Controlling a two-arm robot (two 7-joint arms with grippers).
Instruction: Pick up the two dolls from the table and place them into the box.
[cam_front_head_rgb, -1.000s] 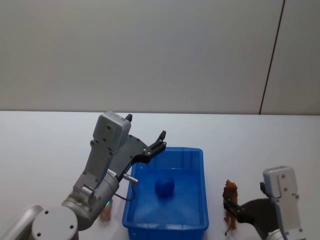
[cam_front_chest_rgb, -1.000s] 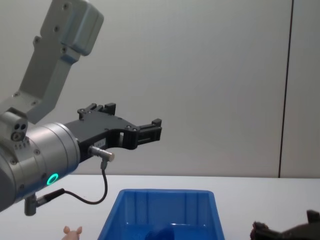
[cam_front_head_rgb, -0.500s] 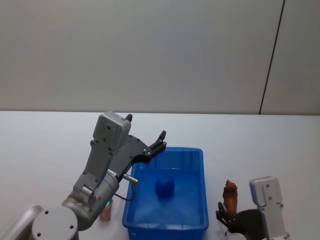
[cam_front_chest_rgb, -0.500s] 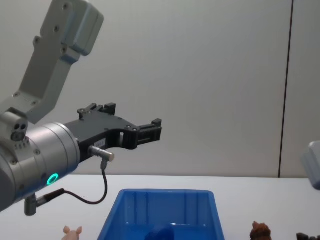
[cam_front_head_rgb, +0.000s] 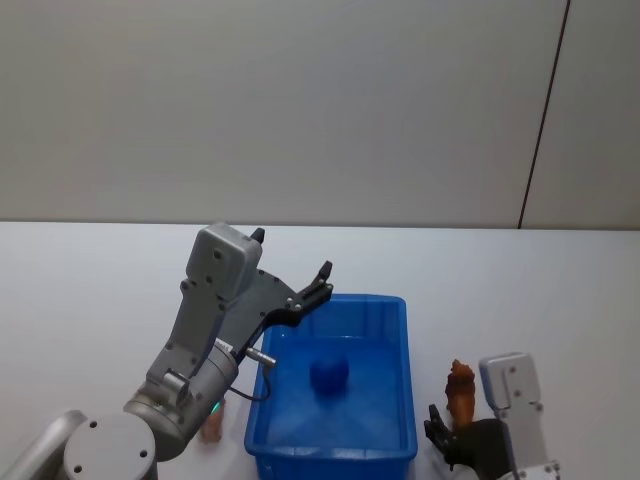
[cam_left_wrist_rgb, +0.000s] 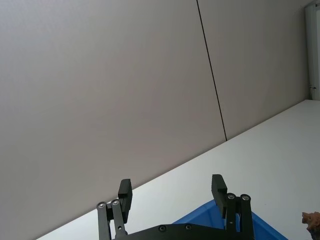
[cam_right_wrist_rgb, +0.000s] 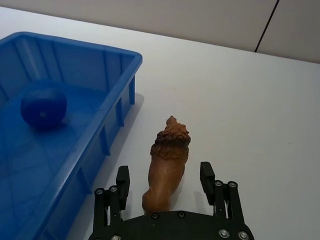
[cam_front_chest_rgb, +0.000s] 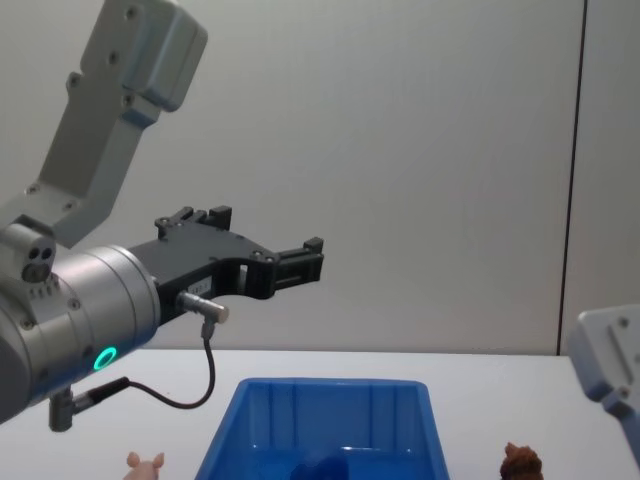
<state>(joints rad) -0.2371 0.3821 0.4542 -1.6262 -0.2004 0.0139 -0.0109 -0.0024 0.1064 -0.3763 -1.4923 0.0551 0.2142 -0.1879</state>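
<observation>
Right hand (cam_right_wrist_rgb: 165, 170) spread astride brown figure (cam_right_wrist_rgb: 167, 150), left hand (cam_left_wrist_rgb: 171, 184) spread; white table (cam_right_wrist_rgb: 250, 100), grey wall (cam_front_head_rgb: 300, 100).

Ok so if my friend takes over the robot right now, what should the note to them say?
Left gripper: open, empty, raised above the box.
Right gripper: open, low over the table, its fingers either side of the brown lion-like figure without touching it.
Done: the dark blue ball lies in the box.
To do: the pink doll is on the table left of the box. The brown lion-like figure stands on the table right of it. Nothing is gripped yet.
</observation>
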